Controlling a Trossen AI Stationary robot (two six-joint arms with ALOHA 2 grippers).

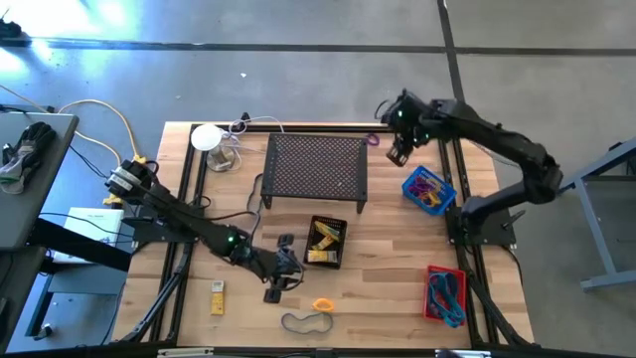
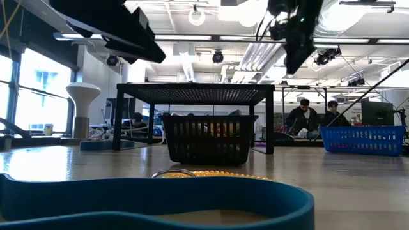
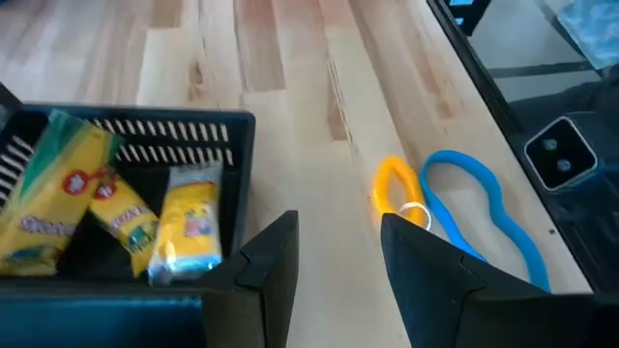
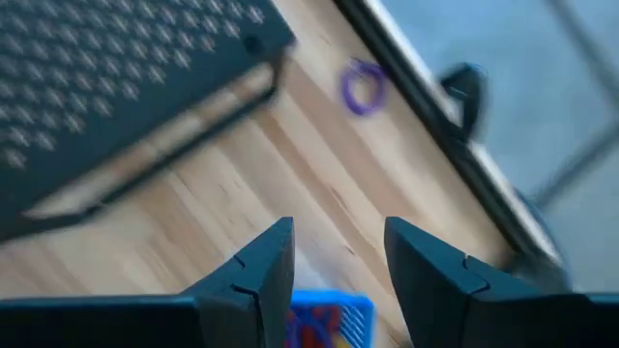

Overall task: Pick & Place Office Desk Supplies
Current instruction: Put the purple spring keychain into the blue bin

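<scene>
Arms: two, dark, jointed, matte black links.
Lights: small green glow on each forearm.
Left gripper: black angular fingers, faceted edges.
Right gripper: same black wedge-shaped fingers.
Cables: black, along the links.

Pale blond wood with darker grain streaks on the counter. Matte black with a dense dot perforation on the stand at upper centre. Black mesh on the middle basket, holding yellow packets printed in green and red. Bright blue on the basket at right, red on the basket at lower right. Orange on a ring, purple on a ring, blue on a loop, yellow on a lone packet. Dark grey-black on both pincers.
</scene>
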